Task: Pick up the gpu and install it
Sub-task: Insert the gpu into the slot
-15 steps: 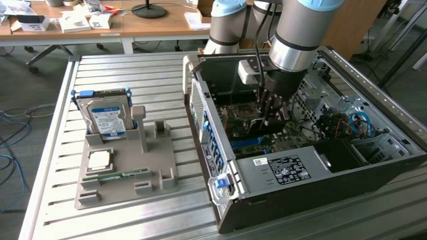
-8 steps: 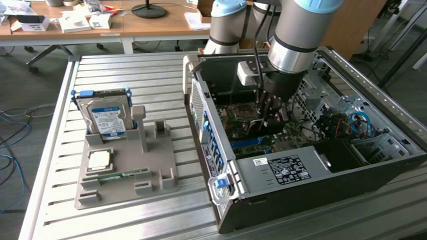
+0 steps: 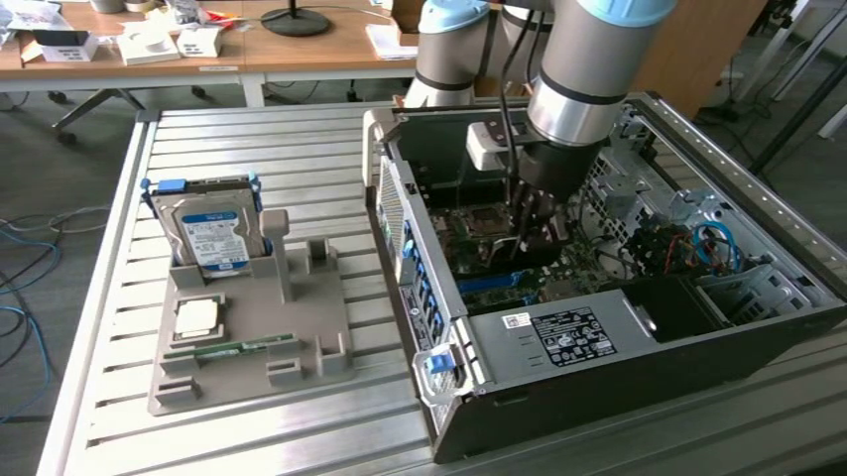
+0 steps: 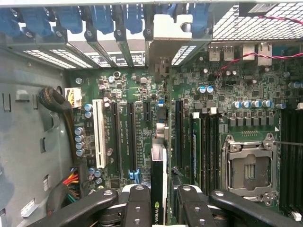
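- Robot arm (image 3: 582, 69) reaches from the far side down into the open computer case (image 3: 596, 407). The case lies on its side on the exterior view's right of a slatted metal table (image 3: 265, 139).
- Gripper (image 3: 534, 213) sits inside the case, low over the motherboard (image 4: 227, 94).
- In the wrist view the black fingers (image 4: 137, 205) press on either face of the gpu (image 4: 158, 177), pinching the card between them. The card is seen edge-on, with a logo on its edge close to the fingers.
- The gpu stands on edge above the motherboard and runs from the fingers toward the case's rear wall.
- Its silver end bracket (image 4: 169, 38) is up at the row of rear slot openings, among the blue retainer clips (image 4: 102, 16).
- The card lines up between two long black expansion slots (image 4: 132, 137). Cannot tell whether its edge is seated.
- A white slot (image 4: 99, 135) lies to one side of the card, the CPU socket (image 4: 248, 168) to the other.
- On the exterior view's left is a grey holder tray (image 3: 324, 327). A blue-labelled hard drive (image 3: 212, 233) stands upright at its far end, a processor chip (image 3: 198, 317) lies flat, and a narrow memory stick (image 3: 245, 347) lies just nearer.
- Wooden desks (image 3: 304, 50) stand beyond the table.
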Robot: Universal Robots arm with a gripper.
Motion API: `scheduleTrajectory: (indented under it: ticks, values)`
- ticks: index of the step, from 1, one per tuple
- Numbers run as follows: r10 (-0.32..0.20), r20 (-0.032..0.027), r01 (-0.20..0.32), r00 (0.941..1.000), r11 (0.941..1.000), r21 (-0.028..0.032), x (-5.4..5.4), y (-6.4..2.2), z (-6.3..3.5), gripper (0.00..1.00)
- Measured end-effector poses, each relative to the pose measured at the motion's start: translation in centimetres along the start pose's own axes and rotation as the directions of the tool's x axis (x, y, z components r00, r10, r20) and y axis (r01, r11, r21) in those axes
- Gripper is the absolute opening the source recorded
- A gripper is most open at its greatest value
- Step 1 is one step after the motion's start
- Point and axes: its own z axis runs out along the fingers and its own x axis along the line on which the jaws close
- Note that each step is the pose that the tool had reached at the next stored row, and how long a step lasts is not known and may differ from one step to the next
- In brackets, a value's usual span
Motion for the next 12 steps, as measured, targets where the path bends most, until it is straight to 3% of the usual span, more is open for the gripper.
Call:
scheduleTrajectory:
  ticks: [12]
  values:
    - [0.000,-0.0001,0.000,1.0000,1.0000,-0.0001,0.02,0.29,0.01,0.26]
